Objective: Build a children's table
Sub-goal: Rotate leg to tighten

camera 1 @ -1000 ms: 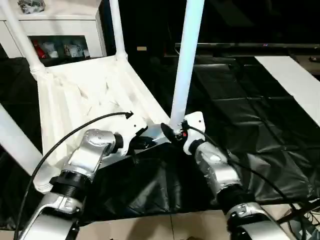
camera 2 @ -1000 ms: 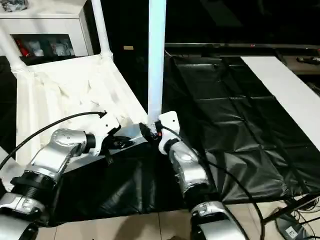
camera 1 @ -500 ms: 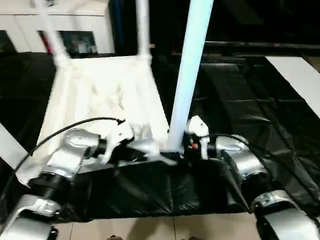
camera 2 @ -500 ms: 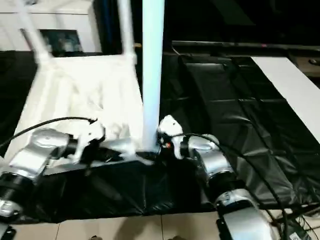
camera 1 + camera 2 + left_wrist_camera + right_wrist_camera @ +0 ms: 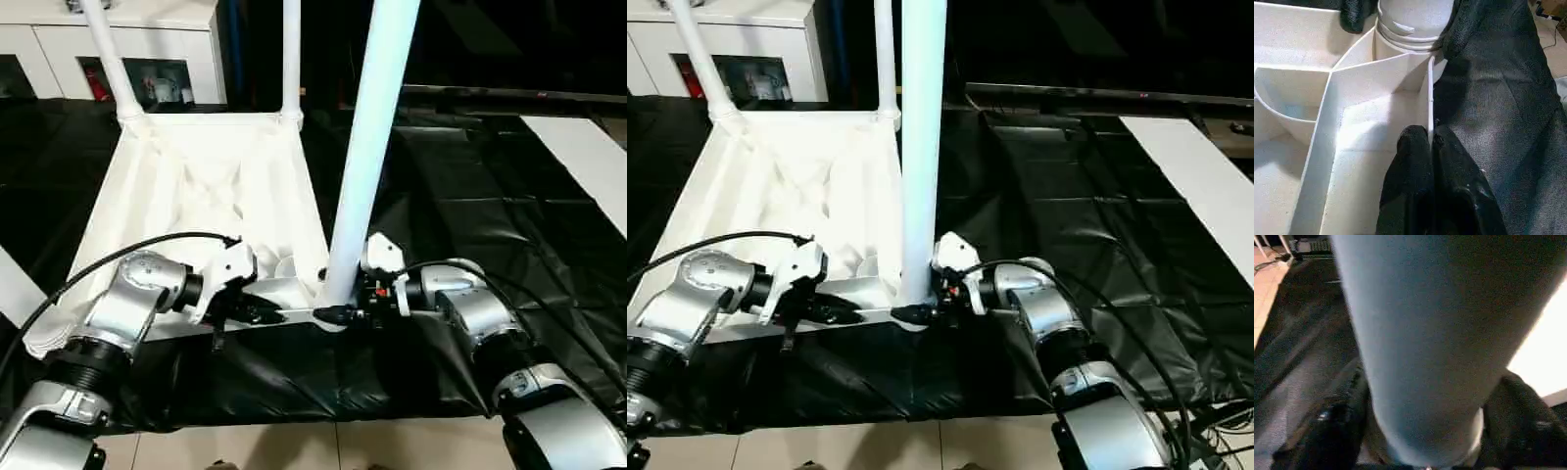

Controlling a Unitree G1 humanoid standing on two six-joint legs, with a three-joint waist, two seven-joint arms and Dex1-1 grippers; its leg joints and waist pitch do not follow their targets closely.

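Observation:
The children's table top (image 5: 196, 186) lies upside down on the black cover, ribs facing up. Two white legs (image 5: 291, 59) stand in its far corner sockets. A thick leg (image 5: 372, 147) rises from the near right socket (image 5: 1410, 24). My left gripper (image 5: 1425, 139) is shut on the thin near rim wall (image 5: 1430, 98) just left of that socket, also seen from the head at the left gripper (image 5: 257, 313). My right gripper (image 5: 338, 314) reaches in from the right at the leg's base. Its fingers (image 5: 1327, 431) sit against both sides of the leg.
A white cabinet (image 5: 147, 39) stands behind the table at back left. A white board (image 5: 588, 157) lies at the right on the black cover (image 5: 470, 196). Pale floor tiles (image 5: 294, 450) run along the work table's near edge, with cables (image 5: 1215, 431) at the lower right.
The head camera has shifted. My right forearm swung from below the leg round to its right side, the gripper staying at the leg's base. The left gripper keeps its hold on the rim.

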